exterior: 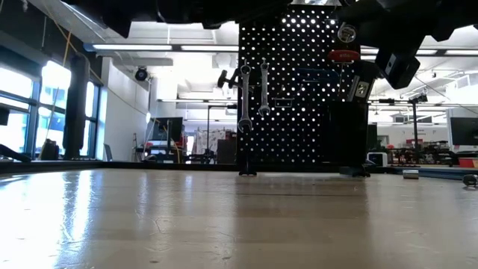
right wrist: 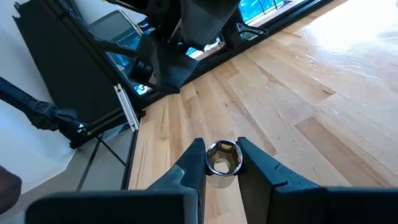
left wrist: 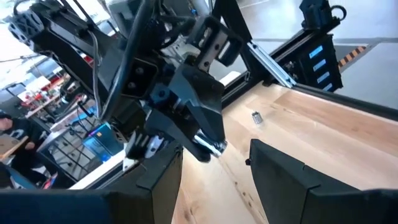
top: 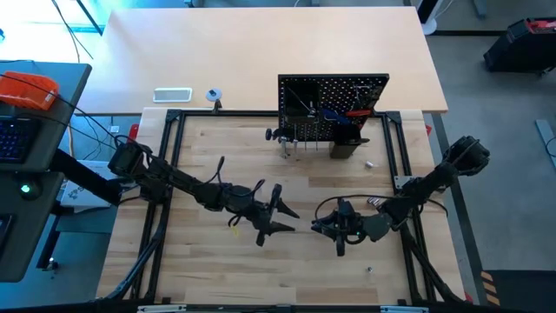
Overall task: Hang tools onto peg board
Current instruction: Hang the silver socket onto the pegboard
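Silver socket [right wrist: 222, 163], open end seemingly facing the camera, between right gripper [right wrist: 222, 167] fingers.

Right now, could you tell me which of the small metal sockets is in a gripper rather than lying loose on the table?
The socket in the right gripper, open end up. The others lie loose: one beside the peg board, one beside the right arm, one near the table's front edge.

A small round socket of shiny, smooth silver metal [right wrist: 222, 163] sits between the matt black plastic fingers [right wrist: 186, 171] of the right gripper [right wrist: 219, 167], above a pale planked wooden table top [right wrist: 323, 118] with a smooth, faintly glossy finish.
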You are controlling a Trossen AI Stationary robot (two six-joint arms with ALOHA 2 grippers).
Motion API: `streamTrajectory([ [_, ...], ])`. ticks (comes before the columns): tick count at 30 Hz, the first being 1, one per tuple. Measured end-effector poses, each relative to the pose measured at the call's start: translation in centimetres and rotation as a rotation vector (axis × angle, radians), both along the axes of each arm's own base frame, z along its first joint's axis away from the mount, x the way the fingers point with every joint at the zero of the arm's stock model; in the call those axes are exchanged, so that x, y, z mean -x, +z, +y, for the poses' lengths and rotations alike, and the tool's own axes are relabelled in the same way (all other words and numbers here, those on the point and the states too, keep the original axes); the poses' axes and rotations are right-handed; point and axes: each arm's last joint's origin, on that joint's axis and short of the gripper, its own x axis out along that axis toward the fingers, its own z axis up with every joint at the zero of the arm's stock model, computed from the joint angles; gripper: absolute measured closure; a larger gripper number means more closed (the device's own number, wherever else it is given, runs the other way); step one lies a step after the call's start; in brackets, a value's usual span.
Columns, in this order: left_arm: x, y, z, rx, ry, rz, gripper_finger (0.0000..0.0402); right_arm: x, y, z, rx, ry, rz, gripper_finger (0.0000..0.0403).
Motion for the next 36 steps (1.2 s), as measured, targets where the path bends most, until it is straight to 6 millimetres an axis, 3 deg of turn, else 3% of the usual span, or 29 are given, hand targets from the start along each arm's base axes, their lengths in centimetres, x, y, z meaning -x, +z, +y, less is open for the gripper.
streamTrajectory([
  [22,0.0,-0.1,0.2,-0.080,0.016,-0.014,0.0222,-1.8,1.0,-1.7,0.023,0.164,-0.054,0.0350],
  [28,0.0,-0.1,0.2,-0.079,-0.002,-0.013,0.0222,-4.0,2.3,-1.6,0.066,0.223,-0.044,0.0350],
  [36,0.2,-0.2,-0.6,-0.110,-0.033,-0.013,0.0222,-6.7,2.5,-1.8,0.078,0.269,0.042,0.0350],
])
